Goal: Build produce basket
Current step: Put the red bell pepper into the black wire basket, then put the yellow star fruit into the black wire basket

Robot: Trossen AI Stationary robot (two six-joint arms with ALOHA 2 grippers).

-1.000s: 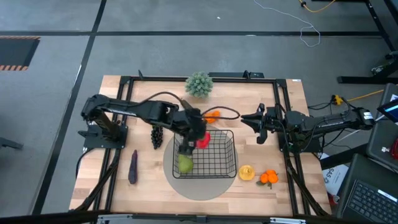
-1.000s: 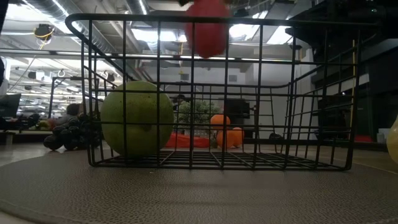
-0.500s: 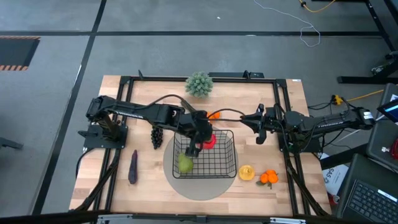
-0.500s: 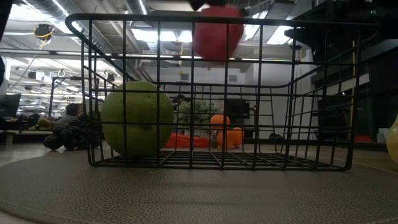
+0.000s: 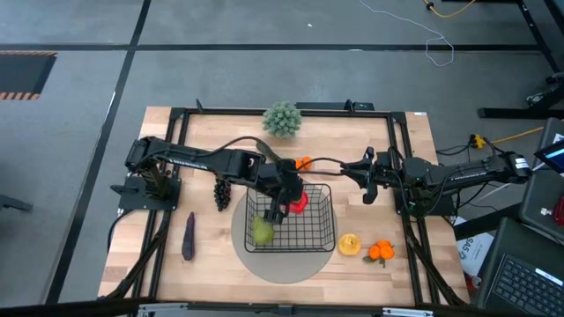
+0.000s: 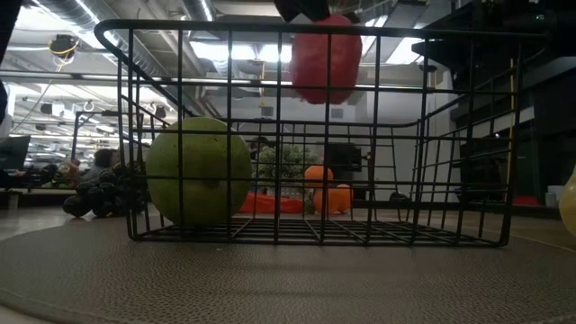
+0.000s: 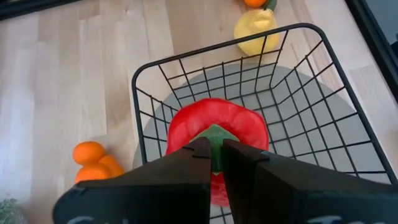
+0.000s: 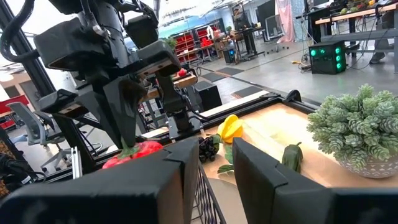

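Observation:
The black wire basket [image 5: 308, 236] stands on a round grey mat [image 5: 264, 262]. A green pear [image 5: 263, 231] lies on the basket's floor at its near left corner [image 6: 198, 171]. My left gripper [image 5: 286, 201] is over the basket's far half, shut on a red pepper [image 5: 300, 202]. In the low view the pepper [image 6: 326, 58] hangs at the height of the basket's rim. My right gripper [image 5: 366, 180] waits right of the basket, open, with nothing between its fingers [image 8: 180, 180]. My left gripper pinches the pepper's green stem [image 7: 215, 135] between its two fingers [image 7: 198, 157]. It comes slanting down from the table's far left. The pepper hangs upright below the fingers, clear of the basket's floor.
Dark grapes [image 5: 222, 192] and a purple eggplant [image 5: 188, 238] lie left of the basket. Oranges [image 5: 302, 163] lie behind it. A lemon [image 5: 349, 244] and more oranges [image 5: 381, 252] lie to its right. A spiky potted plant [image 5: 282, 119] stands at the far edge.
My left gripper has carried the pepper a little toward the table's right edge, out over the basket. It has also sunk slightly, so the pepper now hangs lower at the rim. The gripper has stayed shut on the pepper.

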